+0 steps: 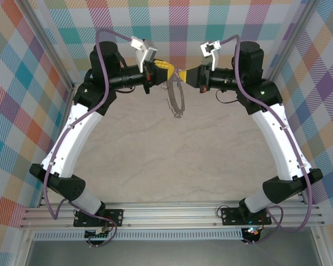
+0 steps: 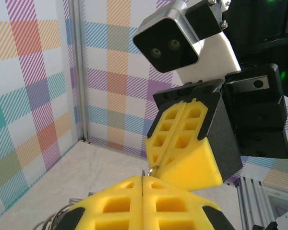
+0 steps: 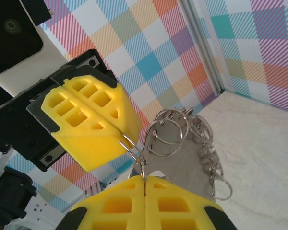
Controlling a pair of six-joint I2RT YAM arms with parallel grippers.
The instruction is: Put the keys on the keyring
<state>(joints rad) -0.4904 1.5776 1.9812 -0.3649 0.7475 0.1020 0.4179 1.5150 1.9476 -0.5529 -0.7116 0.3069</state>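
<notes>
As ring [image 3: 206,153] hangs long-axis-down below fingertips, arms horizontal, tip to tip; left gripper [image 1: 167,72], right gripper [image 1: 187,75] both clamped on ring.

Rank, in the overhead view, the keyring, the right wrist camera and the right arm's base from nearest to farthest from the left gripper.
1. keyring, hanging at the tips of the left gripper.
2. right wrist camera, up and to the right.
3. right arm's base, bottom right, at the near edge.

Keyring [image 3: 206,148] spans the gap between left tool [image 1: 169,71] and right tool [image 1: 187,74].
</notes>
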